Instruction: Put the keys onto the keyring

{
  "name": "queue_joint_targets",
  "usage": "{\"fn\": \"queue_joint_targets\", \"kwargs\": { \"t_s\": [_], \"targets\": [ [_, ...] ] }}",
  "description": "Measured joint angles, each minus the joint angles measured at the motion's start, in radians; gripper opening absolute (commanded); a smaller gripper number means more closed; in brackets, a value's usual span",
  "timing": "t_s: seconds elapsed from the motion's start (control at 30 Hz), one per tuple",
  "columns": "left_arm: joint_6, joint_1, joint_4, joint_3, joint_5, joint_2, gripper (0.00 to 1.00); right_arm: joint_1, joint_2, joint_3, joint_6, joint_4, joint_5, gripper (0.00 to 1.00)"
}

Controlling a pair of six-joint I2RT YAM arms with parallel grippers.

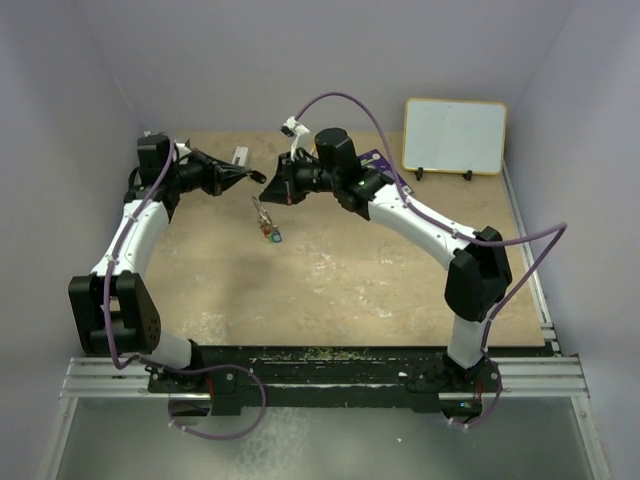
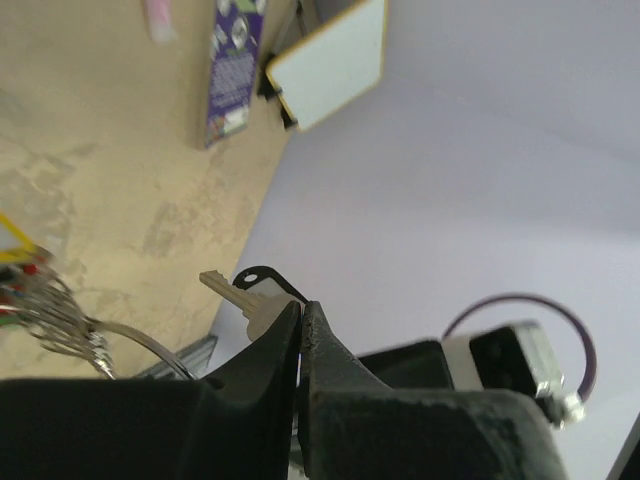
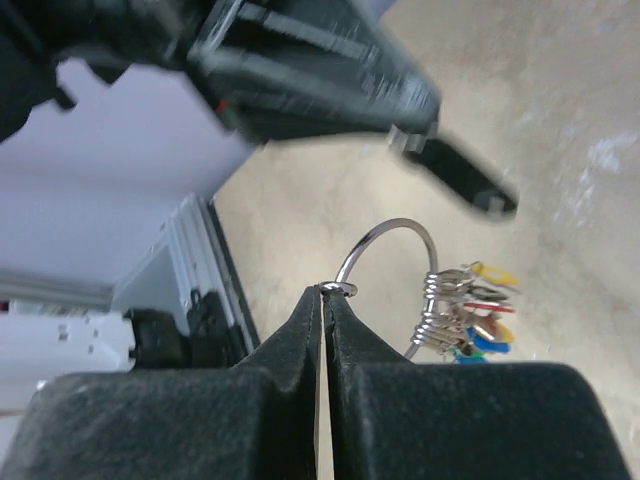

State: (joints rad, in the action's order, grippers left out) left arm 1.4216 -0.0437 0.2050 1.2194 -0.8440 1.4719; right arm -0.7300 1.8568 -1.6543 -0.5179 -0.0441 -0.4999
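Observation:
My right gripper [image 3: 326, 293] is shut on the open end of the silvery keyring [image 3: 392, 238]. Several keys with yellow, red, blue and green tags [image 3: 468, 310] hang bunched on the ring. In the top view the ring and its keys [image 1: 268, 226] dangle below the right gripper [image 1: 274, 190], well above the table. My left gripper [image 2: 301, 305] is shut on a single key [image 2: 232, 291] with a dark-rimmed tag; its blade sticks out past the fingertips. In the top view the left gripper [image 1: 256, 177] is close to the right one, at the far middle of the table.
A purple card [image 2: 232, 70] lies at the back of the table, partly behind the right arm in the top view [image 1: 376, 158]. A whiteboard [image 1: 455, 135] leans on the back right wall. A small white object [image 1: 240, 155] lies at the back left.

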Motion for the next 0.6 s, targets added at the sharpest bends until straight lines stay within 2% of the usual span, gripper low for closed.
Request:
{"fn": "queue_joint_targets", "kwargs": {
  "t_s": [0.23, 0.4, 0.53, 0.6],
  "targets": [
    [-0.019, -0.123, -0.042, -0.051, 0.135, 0.015, 0.04, 0.011, -0.055, 0.000, 0.102, 0.315, -0.101, 0.00],
    [-0.032, -0.140, -0.064, -0.051, 0.169, 0.016, 0.04, 0.026, -0.077, 0.000, 0.172, 0.570, -0.175, 0.00],
    [-0.052, -0.142, -0.064, -0.058, 0.188, 0.016, 0.04, 0.032, -0.033, -0.001, 0.236, 0.708, -0.225, 0.00],
    [-0.062, -0.145, -0.067, -0.066, 0.203, 0.016, 0.04, 0.035, 0.048, -0.046, 0.298, 0.782, -0.238, 0.00]
  ]
}}
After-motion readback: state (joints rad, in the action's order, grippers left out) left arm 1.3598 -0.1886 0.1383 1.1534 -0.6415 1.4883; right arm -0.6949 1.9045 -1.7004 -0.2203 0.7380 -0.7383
